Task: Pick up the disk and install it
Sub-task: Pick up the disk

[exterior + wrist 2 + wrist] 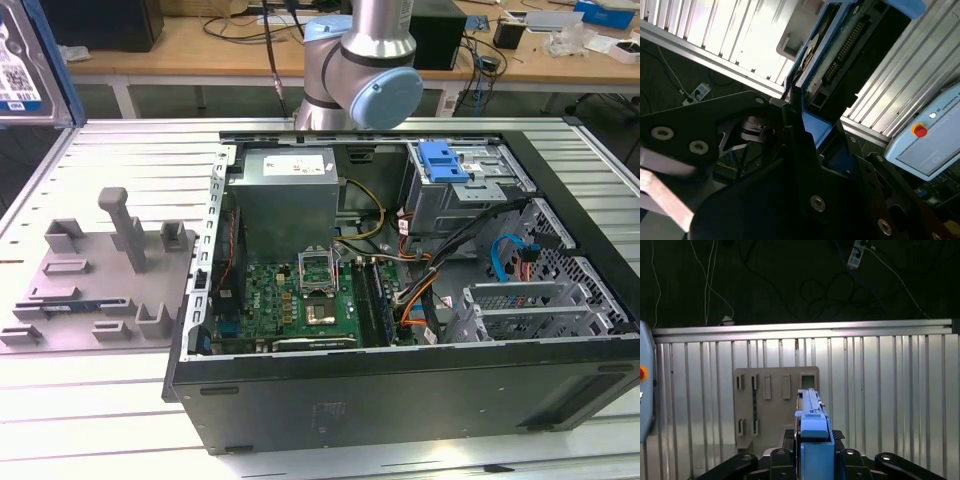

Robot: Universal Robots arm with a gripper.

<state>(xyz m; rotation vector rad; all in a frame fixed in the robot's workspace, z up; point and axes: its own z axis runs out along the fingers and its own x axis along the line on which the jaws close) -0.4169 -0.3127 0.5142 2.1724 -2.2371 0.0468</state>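
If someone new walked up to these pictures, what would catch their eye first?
Most likely the open computer case lying on the ribbed metal table, its green motherboard exposed, with the arm's blue-capped joint at its far side. In the first wrist view, the disk stands edge-on, clamped in the pincer, with the grey fixture tray on the table beyond it.

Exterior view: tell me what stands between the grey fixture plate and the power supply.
In the exterior view, the computer case's metal side wall stands between the grey fixture plate and the power supply.
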